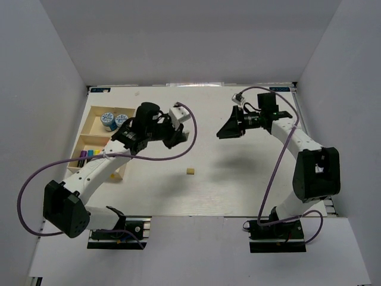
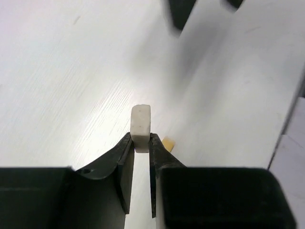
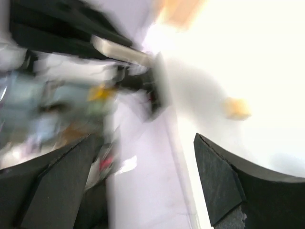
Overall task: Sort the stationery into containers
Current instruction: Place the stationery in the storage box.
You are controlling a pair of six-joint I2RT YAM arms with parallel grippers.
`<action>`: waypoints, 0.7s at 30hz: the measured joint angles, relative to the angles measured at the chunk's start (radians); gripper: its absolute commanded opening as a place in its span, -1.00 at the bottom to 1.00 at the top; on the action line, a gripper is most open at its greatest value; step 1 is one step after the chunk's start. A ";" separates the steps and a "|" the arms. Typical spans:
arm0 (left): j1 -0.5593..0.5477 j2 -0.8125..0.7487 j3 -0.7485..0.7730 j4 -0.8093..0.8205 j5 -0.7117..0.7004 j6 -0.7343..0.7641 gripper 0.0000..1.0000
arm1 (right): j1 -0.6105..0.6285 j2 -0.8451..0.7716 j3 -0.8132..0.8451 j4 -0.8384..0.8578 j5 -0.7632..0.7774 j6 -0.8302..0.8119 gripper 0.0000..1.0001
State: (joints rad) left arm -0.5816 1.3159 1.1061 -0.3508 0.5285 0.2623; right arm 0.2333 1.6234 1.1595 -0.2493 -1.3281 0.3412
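Note:
My left gripper [image 1: 178,139] is shut on a small grey-white eraser block [image 2: 140,125], held at the fingertips [image 2: 141,140] above the table, right of the tray. A tan eraser block [image 1: 190,171] lies on the table below it and also shows in the left wrist view [image 2: 167,142] and, blurred, in the right wrist view [image 3: 237,108]. The light-wood tray [image 1: 93,125] at the left holds two blue-and-white rolls [image 1: 108,119] in its far compartment and highlighters [image 1: 89,154] in the middle one. My right gripper [image 1: 227,131] is open and empty in the air over the middle right; it also shows in the right wrist view [image 3: 147,162].
White walls enclose the table on the left, back and right. My left arm crosses over the near part of the tray and hides part of its nearest compartment. The right wrist view is blurred.

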 measured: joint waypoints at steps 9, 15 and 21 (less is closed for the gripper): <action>0.336 0.149 0.150 -0.314 -0.274 -0.066 -1.00 | -0.041 -0.126 0.051 -0.312 0.475 -0.367 0.78; 0.590 0.262 0.301 -0.536 -0.301 -0.034 -1.00 | -0.041 -0.164 0.034 -0.357 0.561 -0.430 0.78; 0.703 0.245 0.316 -0.649 -0.312 0.015 -1.00 | -0.041 -0.135 0.041 -0.393 0.566 -0.457 0.78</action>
State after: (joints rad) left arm 0.1219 1.5604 1.4223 -0.9997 0.2165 0.2771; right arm 0.1921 1.4887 1.2003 -0.6418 -0.7616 -0.1154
